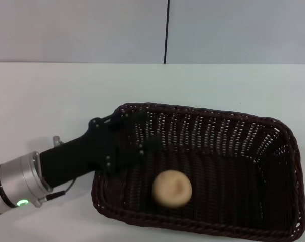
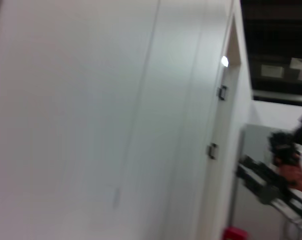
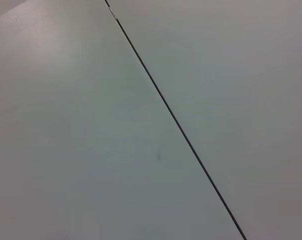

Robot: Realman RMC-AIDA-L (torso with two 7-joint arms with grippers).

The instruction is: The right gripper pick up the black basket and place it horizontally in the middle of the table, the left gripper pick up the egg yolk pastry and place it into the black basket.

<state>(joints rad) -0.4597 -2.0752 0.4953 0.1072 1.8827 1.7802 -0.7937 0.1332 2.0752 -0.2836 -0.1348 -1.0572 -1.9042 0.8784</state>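
The left gripper reaches over the black basket's left rim — finger spread unclear — egg yolk pastry resting inside.

The white table carries one dark woven basket near its front right corner, one round beige pastry on the basket's floor, and one black gripper over the basket's left end.

Pastry in basket — pincer left.
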